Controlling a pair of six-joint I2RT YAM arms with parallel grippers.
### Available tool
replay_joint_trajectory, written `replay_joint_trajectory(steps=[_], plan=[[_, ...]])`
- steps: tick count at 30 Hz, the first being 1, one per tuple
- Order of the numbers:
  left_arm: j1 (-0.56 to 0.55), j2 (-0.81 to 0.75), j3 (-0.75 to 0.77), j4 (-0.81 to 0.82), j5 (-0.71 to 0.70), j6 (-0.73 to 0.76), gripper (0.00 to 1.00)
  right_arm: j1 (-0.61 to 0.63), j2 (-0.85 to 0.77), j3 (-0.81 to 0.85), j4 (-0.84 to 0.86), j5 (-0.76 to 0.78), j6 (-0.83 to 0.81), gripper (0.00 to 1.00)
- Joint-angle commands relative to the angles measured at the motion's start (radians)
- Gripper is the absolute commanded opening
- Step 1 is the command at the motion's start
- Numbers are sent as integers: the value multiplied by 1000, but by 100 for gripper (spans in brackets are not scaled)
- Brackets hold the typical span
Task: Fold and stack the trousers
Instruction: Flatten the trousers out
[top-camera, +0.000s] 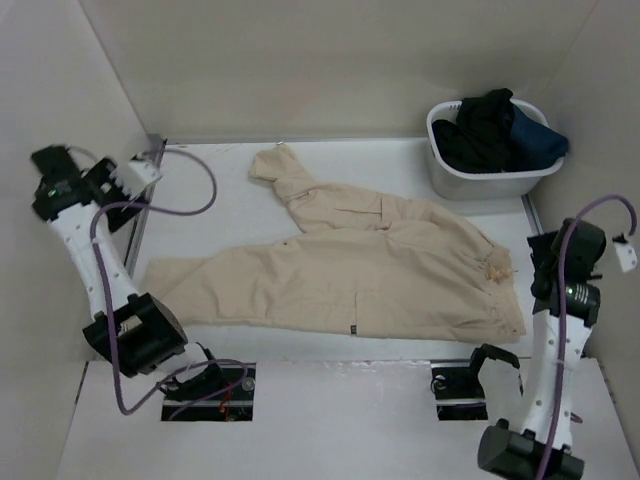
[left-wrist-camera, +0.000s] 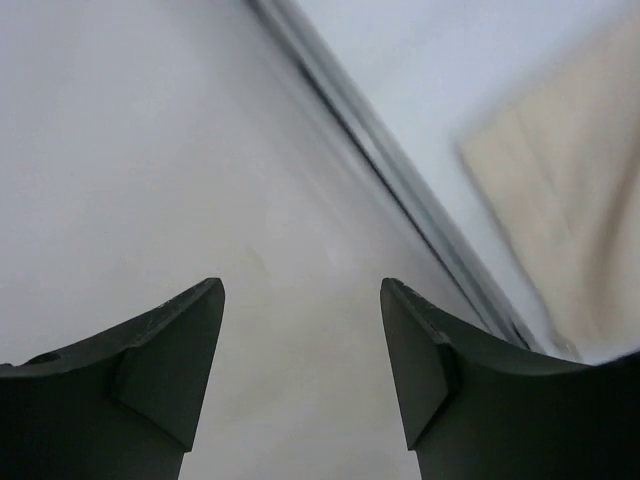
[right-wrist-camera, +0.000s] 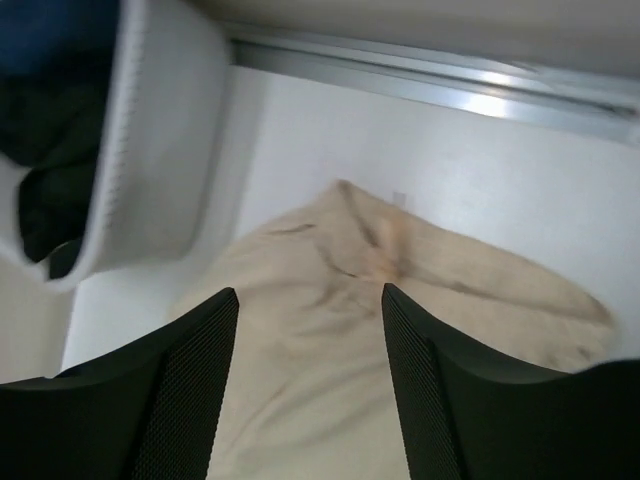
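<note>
— How is the left arm posed?

— Elbow low near its base, forearm rising steeply toward 10 o'clock. The left gripper (top-camera: 135, 170) hangs at the table's (top-camera: 220, 200) left edge, over the metal rail (left-wrist-camera: 400, 180). Its fingers (left-wrist-camera: 170, 350) are spread apart with nothing between them, only bare surface below.

— And the trousers?

— The trousers (top-camera: 380, 270) lie flat mid-table. One leg runs toward 8 o'clock, the other bends up toward 11 o'clock, and the waistband points to 3 o'clock. A small dark tag shows on the near hem. In the left wrist view, a blurred leg end (left-wrist-camera: 560, 200) sits just beyond the rail.

— The right arm?

— Elbow folded back at 5 o'clock, forearm standing nearly upright. The right gripper (top-camera: 542, 262) hovers by the waistband (right-wrist-camera: 400, 330), jaws parted and empty.

— Anything else?

— A white basket (top-camera: 480, 185) at 1 o'clock holds dark clothes (top-camera: 490, 130).
</note>
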Motion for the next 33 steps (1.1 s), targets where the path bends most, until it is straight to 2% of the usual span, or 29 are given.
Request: replay_joint_trajectory(steps=[1, 4, 8, 10, 12, 17, 20, 23, 26, 29, 33], plan=[[-314, 114, 113, 62, 142, -253, 63, 118, 112, 34, 320, 2, -176, 65], [-549, 298, 160, 279, 18, -319, 63, 163, 213, 36, 459, -53, -240, 67], [-699, 582, 410, 341, -35, -360, 64, 178, 296, 36, 582, -128, -289, 68], [-737, 703, 548, 324, -26, -382, 66, 191, 316, 31, 607, -156, -300, 68], [-760, 780, 624, 299, -9, -371, 69, 206, 328, 25, 618, -176, -320, 69], [-782, 863, 659, 161, 45, -267, 72, 220, 334, -6, 627, -180, -351, 73], [-789, 914, 662, 136, -16, -227, 72, 180, 362, -21, 618, -183, -348, 77], [-794, 990, 681, 237, -151, -251, 70, 155, 458, 2, 566, -206, -340, 83], [-799, 1027, 679, 334, -231, -268, 58, 152, 583, 46, 477, -183, -312, 85], [-802, 1035, 659, 391, -266, -282, 40, 142, 689, 71, 409, -168, -263, 86], [-791, 1028, 639, 449, -274, -324, 10, 146, 776, 91, 397, -153, -263, 88]])
